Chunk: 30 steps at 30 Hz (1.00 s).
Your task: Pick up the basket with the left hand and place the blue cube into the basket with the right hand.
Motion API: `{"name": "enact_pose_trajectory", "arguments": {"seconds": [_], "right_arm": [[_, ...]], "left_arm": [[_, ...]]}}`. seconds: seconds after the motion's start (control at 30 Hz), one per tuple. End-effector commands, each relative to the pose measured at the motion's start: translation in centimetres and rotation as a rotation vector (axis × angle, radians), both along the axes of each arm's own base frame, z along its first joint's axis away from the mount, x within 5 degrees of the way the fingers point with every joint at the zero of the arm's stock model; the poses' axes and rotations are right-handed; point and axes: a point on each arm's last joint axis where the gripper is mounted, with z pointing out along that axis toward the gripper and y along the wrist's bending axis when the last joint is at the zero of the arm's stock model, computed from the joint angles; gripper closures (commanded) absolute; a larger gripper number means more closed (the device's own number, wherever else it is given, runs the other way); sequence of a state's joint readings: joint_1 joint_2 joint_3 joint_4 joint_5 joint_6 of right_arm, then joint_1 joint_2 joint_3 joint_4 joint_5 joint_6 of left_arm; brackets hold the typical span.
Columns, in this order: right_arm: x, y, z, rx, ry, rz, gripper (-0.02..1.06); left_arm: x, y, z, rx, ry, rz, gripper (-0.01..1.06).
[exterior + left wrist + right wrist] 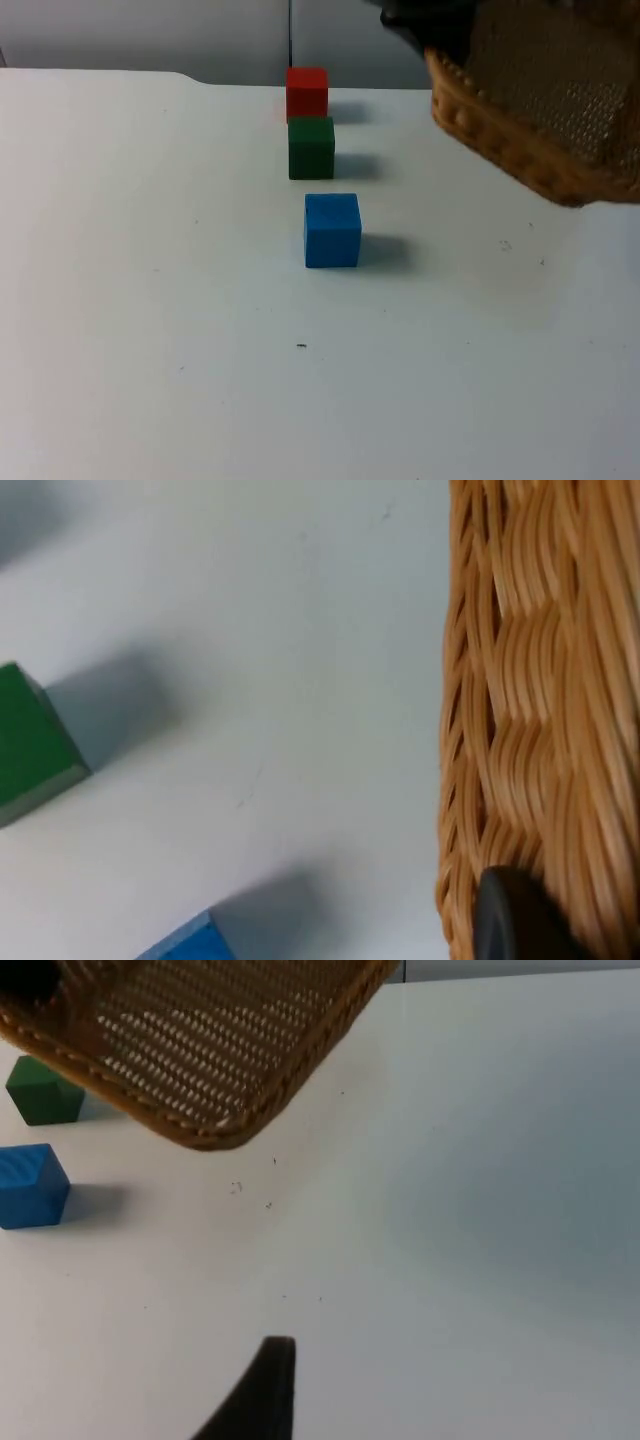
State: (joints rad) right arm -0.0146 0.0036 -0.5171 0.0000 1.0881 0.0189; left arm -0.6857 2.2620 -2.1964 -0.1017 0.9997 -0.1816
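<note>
Left gripper has the basket and it's up in the air, off the table, tilted, hanging at the far right of the top view. You can see one black fingertip pressed against the woven wall in the left wrist view, so call it clamped on the wall near the rim.

Right gripper hovers low over bare table, well apart from the blue cube; one finger shows and I can't tell you whether it's spread or closed.

Your cube sits mid-table, nearest of a row, with the green cube behind it and the red cube beyond that, a clear gap between blue and green.

Handling, as I read it: small, rigid block, flat smooth faces, likely light, nothing fragile. Take it across two opposite side faces, square on, so it can't twist out. Watch the basket: stiff wicker, but held by one wall it tips, so the opening may not face up.
</note>
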Motion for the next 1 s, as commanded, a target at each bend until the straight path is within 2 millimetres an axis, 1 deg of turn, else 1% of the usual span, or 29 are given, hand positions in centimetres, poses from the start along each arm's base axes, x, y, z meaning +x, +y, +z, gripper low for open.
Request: {"name": "enact_pose_trajectory", "arguments": {"seconds": [0.0, 0.03, 0.07, 0.1, 0.13, 0.17, 0.2, 0.23, 0.27, 0.3, 0.37, 0.4, 0.43, 0.47, 0.5, 0.6, 0.63, 0.67, 0.7, 0.77, 0.8, 0.83, 0.87, 0.9, 0.93, 0.97], "right_arm": [[0.1, 0.0, -0.2, -0.004, -0.004, -0.011, 0.0], [0.1, 0.0, -0.2, -0.004, -0.004, -0.011, 0.0], [0.1, 0.0, -0.2, -0.004, -0.004, -0.011, 0.0], [0.1, 0.0, -0.2, -0.004, -0.004, -0.011, 0.0], [0.1, 0.0, -0.2, -0.004, -0.004, -0.011, 0.0], [0.1, 0.0, -0.2, -0.004, -0.004, -0.011, 0.0], [0.1, 0.0, -0.2, -0.004, -0.004, -0.011, 0.0], [0.1, 0.0, -0.2, -0.004, -0.004, -0.011, 0.0], [0.1, 0.0, -0.2, -0.004, -0.004, -0.011, 0.0], [0.1, 0.0, -0.2, -0.004, -0.004, -0.011, 0.0], [0.1, 0.0, -0.2, -0.004, -0.004, -0.011, 0.0], [0.1, 0.0, -0.2, -0.004, -0.004, -0.011, 0.0], [0.1, 0.0, -0.2, -0.004, -0.004, -0.011, 0.0], [0.1, 0.0, -0.2, -0.004, -0.004, -0.011, 0.0], [0.1, 0.0, -0.2, -0.004, -0.004, -0.011, 0.0], [0.1, 0.0, -0.2, -0.004, -0.004, -0.011, 0.0], [0.1, 0.0, -0.2, -0.004, -0.004, -0.011, 0.0], [0.1, 0.0, -0.2, -0.004, -0.004, -0.011, 0.0], [0.1, 0.0, -0.2, -0.004, -0.004, -0.011, 0.0], [0.1, 0.0, -0.2, -0.004, -0.004, -0.011, 0.0], [0.1, 0.0, -0.2, -0.004, -0.004, -0.011, 0.0], [0.1, 0.0, -0.2, -0.004, -0.004, -0.011, 0.0], [0.1, 0.0, -0.2, -0.004, -0.004, -0.011, 0.0], [0.1, 0.0, -0.2, -0.004, -0.004, -0.011, 0.0], [0.1, 0.0, -0.2, -0.004, -0.004, -0.011, 0.0], [0.1, 0.0, -0.2, -0.004, -0.004, -0.011, 0.0]], "left_arm": [[-1.0, 0.1, 3.0, -0.063, -0.042, -0.052, 1.05], [-1.3, 0.2, 3.7, -0.07, -0.049, -0.06, 1.05], [-1.5, 0.3, 4.0, -0.075, -0.047, -0.061, 1.05], [-1.3, 0.9, 4.4, -0.096, -0.044, -0.041, 1.05], [-1.3, 0.9, 4.4, -0.096, -0.044, -0.041, 1.05], [-1.3, 1.5, 4.5, -0.131, -0.018, -0.017, 1.05], [-1.1, 2.5, 4.5, -0.164, 0.002, 0.014, 1.05], [-0.9, 3.5, 4.1, -0.189, 0.032, 0.045, 1.05], [-0.9, 4.9, 4.2, -0.232, 0.05, 0.085, 1.05], [-0.9, 4.9, 4.2, -0.232, 0.05, 0.085, 1.05], [-1.3, 8.0, 3.5, -0.233, 0.039, 0.148, 1.05], [-2.0, 9.5, 3.5, -0.233, 0.011, 0.173, 1.05], [-3.3, 11.6, 3.7, -0.236, -0.033, 0.202, 1.05], [-3.3, 11.6, 3.7, -0.236, -0.033, 0.202, 1.05], [-4.1, 12.9, 3.0, -0.226, -0.04, 0.224, 1.05], [-6.9, 16.6, 2.4, -0.215, -0.063, 0.286, 1.05], [-6.9, 16.6, 2.4, -0.215, -0.063, 0.286, 1.05], [-7.8, 17.6, 1.8, -0.205, -0.058, 0.301, 1.05], [-8.6, 18.7, 1.8, -0.207, -0.06, 0.325, 1.05], [-10.2, 21.0, 0.9, -0.205, -0.042, 0.376, 1.05], [-10.9, 21.9, 0.3, -0.202, -0.032, 0.391, 1.05], [-10.9, 21.9, 0.3, -0.202, -0.032, 0.391, 1.05], [-11.5, 22.9, 0.1, -0.211, -0.029, 0.408, 1.05], [-12.4, 24.5, -0.5, -0.225, -0.018, 0.44, 1.05], [-13.0, 25.3, -1.0, -0.235, -0.008, 0.452, 1.05], [-13.0, 25.3, -1.0, -0.235, -0.008, 0.452, 1.05]]}}
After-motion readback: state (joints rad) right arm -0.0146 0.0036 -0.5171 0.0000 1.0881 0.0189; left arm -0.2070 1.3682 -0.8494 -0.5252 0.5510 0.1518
